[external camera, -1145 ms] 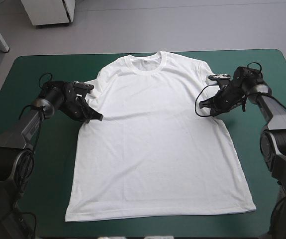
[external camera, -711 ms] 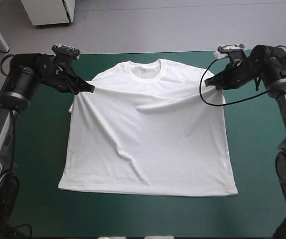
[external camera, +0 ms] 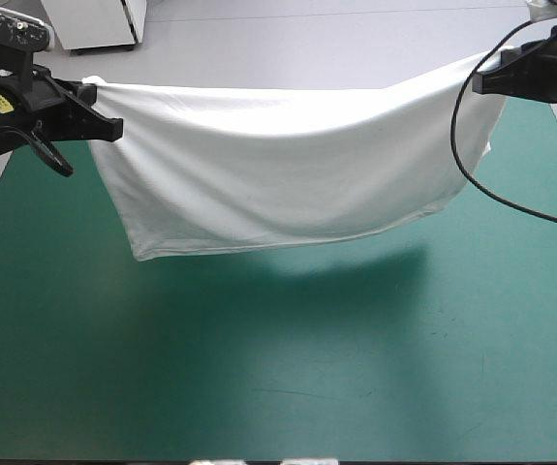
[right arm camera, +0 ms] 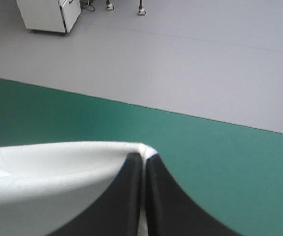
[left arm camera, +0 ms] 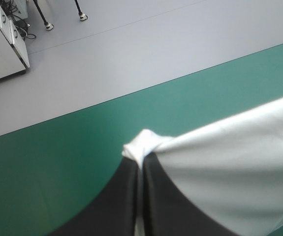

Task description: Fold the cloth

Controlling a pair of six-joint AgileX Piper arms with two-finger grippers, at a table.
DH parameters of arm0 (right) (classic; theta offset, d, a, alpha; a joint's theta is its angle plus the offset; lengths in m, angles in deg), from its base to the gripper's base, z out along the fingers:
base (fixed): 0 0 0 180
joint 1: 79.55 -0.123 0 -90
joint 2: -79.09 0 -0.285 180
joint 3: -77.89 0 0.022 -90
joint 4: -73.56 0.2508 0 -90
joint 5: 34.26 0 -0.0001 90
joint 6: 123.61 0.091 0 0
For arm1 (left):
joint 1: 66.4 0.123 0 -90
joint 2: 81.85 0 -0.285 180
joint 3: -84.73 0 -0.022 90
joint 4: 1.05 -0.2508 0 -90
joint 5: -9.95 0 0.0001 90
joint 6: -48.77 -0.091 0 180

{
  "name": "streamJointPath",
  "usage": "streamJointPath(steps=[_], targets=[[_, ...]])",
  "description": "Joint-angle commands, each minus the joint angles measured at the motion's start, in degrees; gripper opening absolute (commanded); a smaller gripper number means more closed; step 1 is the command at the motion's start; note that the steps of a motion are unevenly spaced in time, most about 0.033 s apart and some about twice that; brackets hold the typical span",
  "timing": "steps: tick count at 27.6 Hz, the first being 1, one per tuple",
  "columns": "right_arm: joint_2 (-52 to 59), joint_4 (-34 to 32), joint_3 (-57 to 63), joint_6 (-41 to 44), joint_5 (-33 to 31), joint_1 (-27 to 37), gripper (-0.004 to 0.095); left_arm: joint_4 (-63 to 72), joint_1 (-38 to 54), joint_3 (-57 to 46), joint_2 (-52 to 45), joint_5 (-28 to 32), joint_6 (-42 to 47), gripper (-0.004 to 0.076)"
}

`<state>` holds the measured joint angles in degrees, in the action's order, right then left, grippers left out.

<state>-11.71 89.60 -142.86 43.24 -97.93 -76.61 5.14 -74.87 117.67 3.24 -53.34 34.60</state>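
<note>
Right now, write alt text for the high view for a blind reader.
A white T-shirt hangs in the air, sagging in the middle, above the teal-green table. The left tool and the right tool each pinch one upper corner.

The hanging T-shirt hides most of the far edge of the table at 12 o'clock. Its collar and sleeves cannot be told. The arm behind the right gripper is cut off at 2 o'clock, and the arm behind the left gripper at 10.

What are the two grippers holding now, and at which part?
Both hold the T-shirt, lifted above the table: the left gripper pinches one top corner, the right gripper the other; it sags between them.
</note>
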Motion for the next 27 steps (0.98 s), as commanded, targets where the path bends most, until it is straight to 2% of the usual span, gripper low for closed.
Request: streamJointPath(steps=[1, 4, 8, 15, 20, 23, 27], targets=[[2.49, 1.29, -1.68, -0.25, 7.49, 0.72, -0.0017, -0.18, -0.20, 1.97, -1.69, 7.26, 0.05, -0.0009], [-0.33, 3.98, -1.79, -0.39, 10.95, 0.72, -0.0017, -1.54, -0.20, 1.97, 0.81, 16.00, -0.21, -0.0009], [-4.60, 4.11, -4.58, -0.39, 14.46, 0.72, -0.0017, -1.60, -0.20, 1.97, 4.24, 22.66, -0.21, -0.0009], [-16.62, 6.80, -19.45, -0.39, 16.81, 1.45, -0.0017, -1.60, -0.20, 3.91, 11.77, 36.18, -0.21, -0.0009], [-24.40, 10.70, -27.60, -1.58, 19.29, 3.01, -0.0017, -1.60, -0.20, 11.42, 17.93, 41.32, -0.21, -0.0009], [-26.98, 13.77, -28.04, -4.72, 21.13, 3.67, -0.0017, -0.86, -0.20, 16.55, 22.37, 41.34, -0.21, -0.0009], [-29.53, 13.77, -28.04, -6.40, 20.41, 4.15, -0.0017, 0.33, -0.20, 18.34, 26.34, 40.42, -0.21, -0.0009]])
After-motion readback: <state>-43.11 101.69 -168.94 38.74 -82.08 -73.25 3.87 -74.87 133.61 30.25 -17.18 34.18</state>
